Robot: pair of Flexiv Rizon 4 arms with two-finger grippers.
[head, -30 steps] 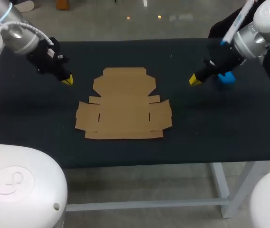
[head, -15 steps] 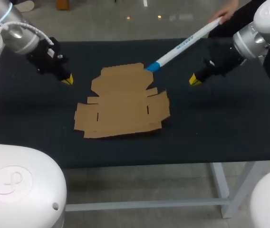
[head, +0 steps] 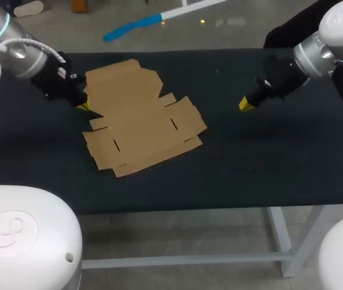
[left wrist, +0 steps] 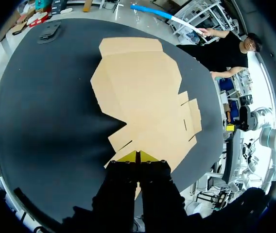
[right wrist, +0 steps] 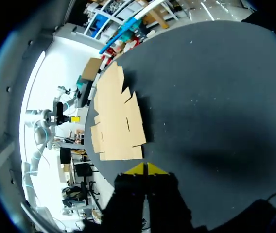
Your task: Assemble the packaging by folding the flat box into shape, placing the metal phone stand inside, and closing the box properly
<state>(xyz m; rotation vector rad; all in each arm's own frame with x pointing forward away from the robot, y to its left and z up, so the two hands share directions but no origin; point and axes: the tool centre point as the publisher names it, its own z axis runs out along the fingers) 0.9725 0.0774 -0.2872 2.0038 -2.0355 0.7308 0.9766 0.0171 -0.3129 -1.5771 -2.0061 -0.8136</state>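
the flat box (head: 141, 118) lies unfolded and skewed on the table (head: 268, 157), left of the middle, seemingly set out for folding that has not begun. the left gripper (head: 84, 107) hangs over the box's left edge, fingers pressed together on nothing, likely placed to start on a flap. the right gripper (head: 244, 105), also closed and empty, sits well apart to the right. the box is plain brown card with side tabs and small slots, and the back panel is tilted up off the table.
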